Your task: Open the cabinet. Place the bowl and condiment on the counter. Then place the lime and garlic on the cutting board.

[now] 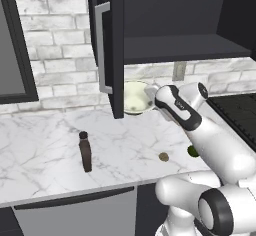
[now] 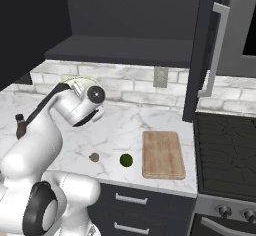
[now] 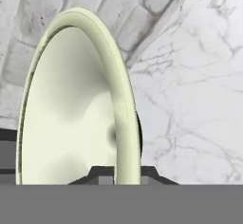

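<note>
The cabinet (image 1: 112, 45) stands open, its dark shelf (image 2: 125, 47) bare. My gripper (image 3: 124, 173) is shut on the rim of the cream-white bowl (image 3: 71, 109). It holds the bowl (image 1: 134, 97) tilted, low over the back of the counter (image 1: 40, 140) by the brick wall. The hand covers most of the bowl (image 2: 75, 82) in the right base view. The condiment (image 1: 85, 152) stands upright on the counter, left of the arm. Lime (image 2: 126, 160) and garlic (image 2: 94, 157) lie on the marble near the front edge, just left of the cutting board (image 2: 162, 154).
The open left door (image 1: 107, 50) hangs close beside the bowl. The right door (image 2: 202, 55) stands out over the board's far end. A black stove (image 2: 225, 155) borders the counter on the right, and a dark-framed window (image 1: 12, 45) is at the left.
</note>
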Controlling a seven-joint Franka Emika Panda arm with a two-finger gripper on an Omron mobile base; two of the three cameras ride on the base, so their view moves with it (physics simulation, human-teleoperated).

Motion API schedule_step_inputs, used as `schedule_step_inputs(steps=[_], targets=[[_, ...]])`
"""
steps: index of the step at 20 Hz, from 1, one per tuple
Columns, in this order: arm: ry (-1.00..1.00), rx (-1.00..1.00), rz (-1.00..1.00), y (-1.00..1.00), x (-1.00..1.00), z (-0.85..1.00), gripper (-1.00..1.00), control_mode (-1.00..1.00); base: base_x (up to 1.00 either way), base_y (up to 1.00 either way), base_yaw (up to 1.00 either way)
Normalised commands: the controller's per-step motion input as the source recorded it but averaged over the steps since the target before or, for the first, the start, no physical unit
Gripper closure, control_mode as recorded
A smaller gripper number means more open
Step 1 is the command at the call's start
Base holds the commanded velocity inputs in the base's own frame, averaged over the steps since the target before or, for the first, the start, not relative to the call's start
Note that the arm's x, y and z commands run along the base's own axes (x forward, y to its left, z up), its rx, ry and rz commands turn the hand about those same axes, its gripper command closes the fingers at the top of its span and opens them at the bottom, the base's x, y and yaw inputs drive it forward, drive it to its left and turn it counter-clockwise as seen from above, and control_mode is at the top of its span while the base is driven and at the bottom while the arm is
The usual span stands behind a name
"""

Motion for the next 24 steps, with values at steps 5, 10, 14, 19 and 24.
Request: schedule_step_inputs(steps=[5,10,14,19,24], targets=[[0.00,-0.03,0.00,0.08,0.00,-0.21,1.00,-1.00,0.00,0.00,0.00],[0.00,-0.02,0.00,0.07,0.00,-0.28,1.00,-1.00,0.00,0.00,0.00],[0.00,-0.02,0.01,0.16,0.08,-0.29,1.00,-1.00,0.00,0.00,0.00],[0.00,-0.01,0.01,0.12,0.11,-0.20,1.00,-1.00,0.00,0.00,0.00],[0.00,0.00,0.00,0.09,0.16,-0.18,1.00,-1.00,0.00,0.00,0.00]])
